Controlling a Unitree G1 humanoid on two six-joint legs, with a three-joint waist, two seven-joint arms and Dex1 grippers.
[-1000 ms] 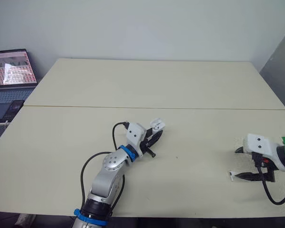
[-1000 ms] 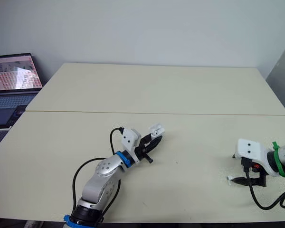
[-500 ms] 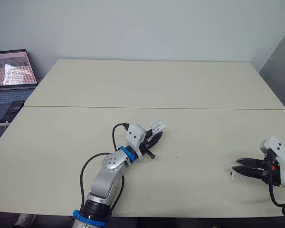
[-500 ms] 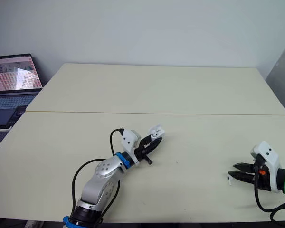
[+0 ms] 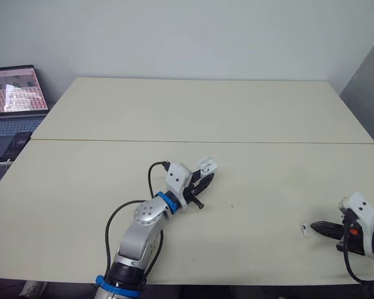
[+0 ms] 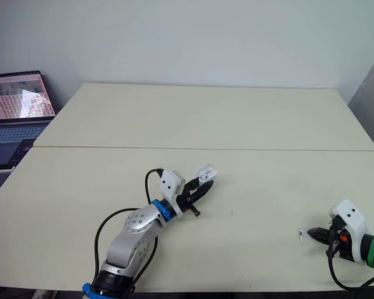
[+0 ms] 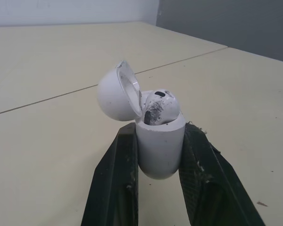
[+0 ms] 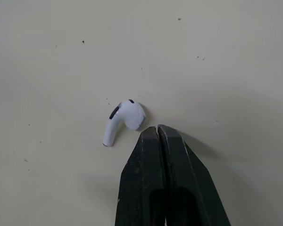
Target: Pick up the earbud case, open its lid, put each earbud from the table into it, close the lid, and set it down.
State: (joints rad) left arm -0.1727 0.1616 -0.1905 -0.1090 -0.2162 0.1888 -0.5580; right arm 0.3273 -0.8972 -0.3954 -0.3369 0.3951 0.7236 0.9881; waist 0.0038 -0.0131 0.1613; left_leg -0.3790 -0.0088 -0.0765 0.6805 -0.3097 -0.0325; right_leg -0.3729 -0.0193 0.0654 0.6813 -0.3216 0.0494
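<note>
My left gripper (image 5: 204, 176) is shut on the white earbud case (image 7: 159, 141), held a little above the middle of the table. The case's lid (image 7: 117, 92) stands open and one earbud (image 7: 158, 106) sits inside it. A second white earbud (image 8: 123, 118) lies on the table near the front right (image 5: 304, 228). My right gripper (image 5: 316, 228) is shut with nothing in it. Its fingertips (image 8: 156, 132) rest just beside that loose earbud, almost touching it.
The cream table (image 5: 237, 118) has a seam running across its middle. An open laptop (image 5: 12, 90) stands beyond the far left corner. The table's front edge lies close below my right gripper.
My right gripper has gone from wide open to shut, closing beside the loose earbud rather than on it, and its wrist has turned and drawn back right. The left arm holds still.
</note>
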